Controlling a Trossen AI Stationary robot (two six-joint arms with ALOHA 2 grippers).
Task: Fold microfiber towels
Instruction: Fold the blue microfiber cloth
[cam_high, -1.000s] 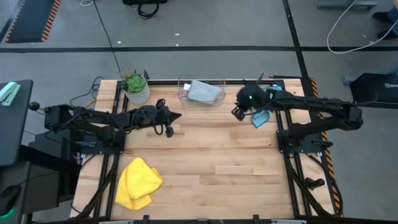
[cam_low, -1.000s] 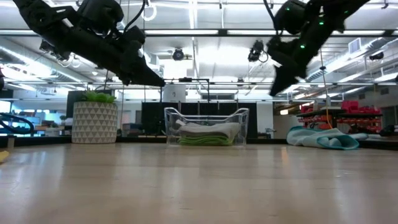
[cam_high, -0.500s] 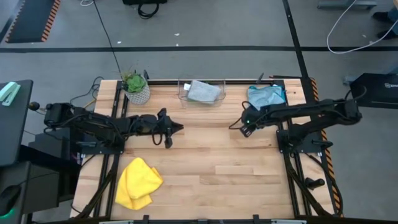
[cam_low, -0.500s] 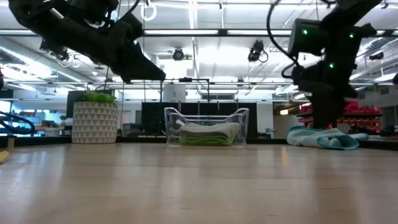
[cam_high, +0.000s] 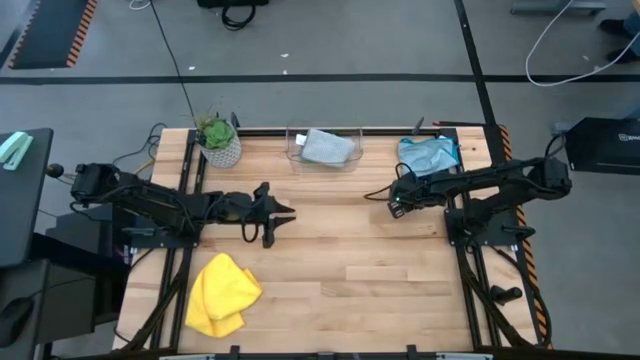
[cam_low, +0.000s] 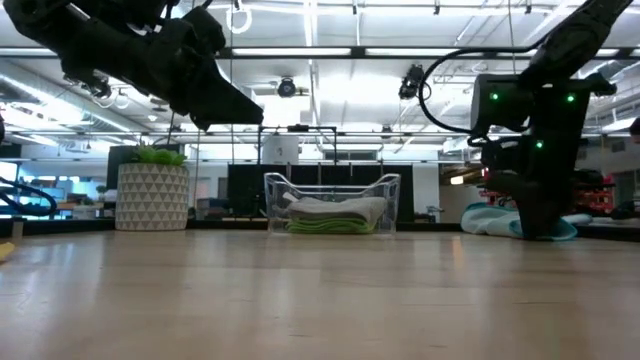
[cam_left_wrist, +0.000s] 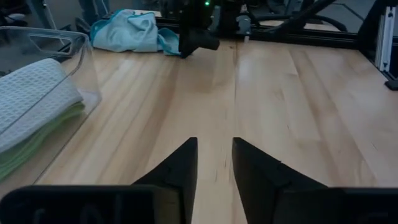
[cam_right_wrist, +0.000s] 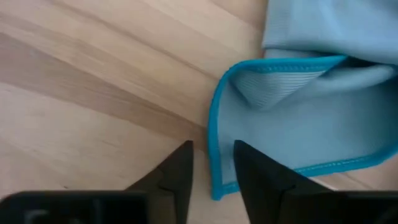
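Stretching across the table (cam_high: 340, 250) in the high view, left gripper (cam_high: 283, 213) mid-table; right gripper (cam_high: 396, 205) beside the blue towel (cam_high: 428, 155); yellow towel (cam_high: 222, 293) near the front-left corner; grey towel (cam_high: 327, 147) in the bin (cam_high: 296, 160). Low view: green towel (cam_low: 330, 226) beneath the grey. Wrist views: both jaws slightly parted, empty, right pair over the blue hem. No readable writing.

Grey floor (cam_high: 330, 40) with black tape lines, light wooden table (cam_high: 340, 260), bright ceiling strip lights (cam_low: 330, 50), dark shelving behind.
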